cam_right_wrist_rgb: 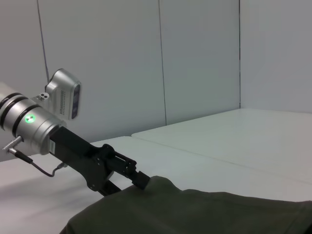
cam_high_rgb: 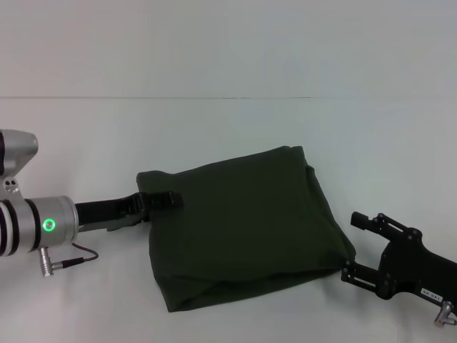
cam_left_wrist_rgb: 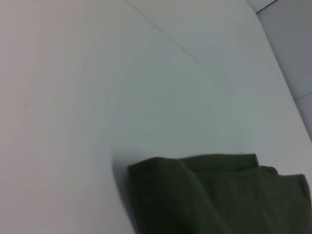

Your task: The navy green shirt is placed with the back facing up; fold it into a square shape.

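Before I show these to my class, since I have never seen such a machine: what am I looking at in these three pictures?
This is a robot with two arms, each ending in a black hand. One picture comes from a camera on its head, looking down at a white table. The other two come from cameras on its wrists.

On the table lies the navy green shirt, already folded into a rough, thick square.

The left hand reaches in from the robot's left, its fingers at the shirt's left edge. The right wrist picture shows that same hand from across the shirt, one finger lying on the cloth; whether it grips the cloth I cannot tell.

The right hand sits open beside the shirt's near right corner, holding nothing.

The left wrist picture shows only the shirt's layered edge and bare table.
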Tool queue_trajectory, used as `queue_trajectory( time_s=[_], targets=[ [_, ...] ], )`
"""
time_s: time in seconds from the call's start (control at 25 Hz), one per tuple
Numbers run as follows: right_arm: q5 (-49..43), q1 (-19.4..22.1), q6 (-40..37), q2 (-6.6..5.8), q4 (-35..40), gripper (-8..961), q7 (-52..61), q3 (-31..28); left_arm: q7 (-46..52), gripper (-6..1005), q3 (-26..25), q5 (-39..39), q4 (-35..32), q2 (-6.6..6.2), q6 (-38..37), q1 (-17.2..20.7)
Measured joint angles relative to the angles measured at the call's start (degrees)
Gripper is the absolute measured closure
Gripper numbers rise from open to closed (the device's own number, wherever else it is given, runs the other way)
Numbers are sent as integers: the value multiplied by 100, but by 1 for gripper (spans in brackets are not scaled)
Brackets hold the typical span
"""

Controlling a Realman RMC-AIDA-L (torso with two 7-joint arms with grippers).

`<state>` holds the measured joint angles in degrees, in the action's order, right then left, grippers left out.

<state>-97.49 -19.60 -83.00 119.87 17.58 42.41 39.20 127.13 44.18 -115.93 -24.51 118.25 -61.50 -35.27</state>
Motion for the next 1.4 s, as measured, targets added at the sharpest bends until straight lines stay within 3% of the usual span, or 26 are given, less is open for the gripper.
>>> queue_trajectory(
  time_s=[0.44,0.76,1.08,1.4],
  targets=[
    [3,-14,-33,7,-10,115,19,0,-328,300,-65,31,-54,25,171,1],
    [2,-58,-33,10,-57,116,-9,0,-512,630,-117,74,-57,38,268,10],
    [2,-168,-39,25,-100,115,-8,78,-607,968,-98,76,-83,-13,591,-253],
    [2,-248,-34,27,-202,116,-14,97,-655,945,-125,68,-93,37,735,-340]
  ],
)
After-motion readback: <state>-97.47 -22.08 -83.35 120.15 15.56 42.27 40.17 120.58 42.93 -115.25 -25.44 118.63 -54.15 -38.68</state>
